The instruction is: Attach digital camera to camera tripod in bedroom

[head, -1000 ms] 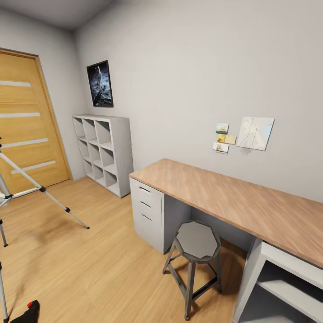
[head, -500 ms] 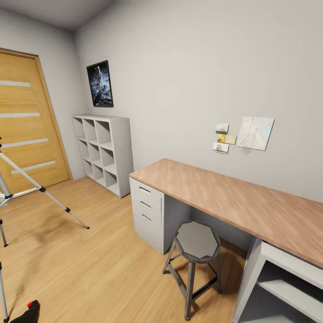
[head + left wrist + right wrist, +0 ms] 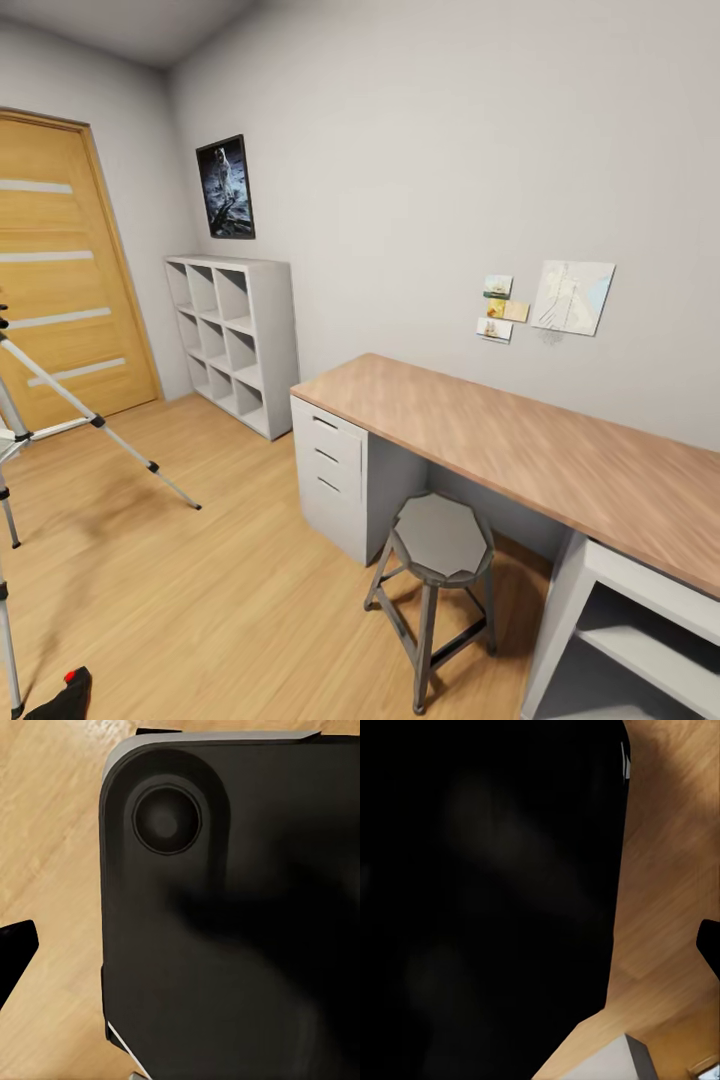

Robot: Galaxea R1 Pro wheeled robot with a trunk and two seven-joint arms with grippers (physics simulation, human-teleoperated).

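Tripod legs point(image 3: 95, 421) at the head view's left edge: silver telescopic legs with black joints, feet on the light wood floor point(image 3: 200, 590), standing in front of the wooden door point(image 3: 60, 270); head of the camera tripod is cut off by the frame. Digital camera point(image 3: 62, 697) lies on the floor at the bottom-left corner, black body with red button on top, just beside the nearest tripod leg, mostly cropped. Further out: white cube shelf point(image 3: 235, 335) against the grey wall, astronaut poster point(image 3: 225, 187) above it, wood tabletop point(image 3: 520, 450) on a white drawer unit along the right wall, grey octagonal stool point(image 3: 437, 575) tucked in front of it, small pictures point(image 3: 548, 300) pinned above. Left wrist view is mostly a dark rounded housing over the floor, with one black tip at the edge; right wrist view is likewise nearly all black. Fingers on both arms: cannot tell whether apart or together.
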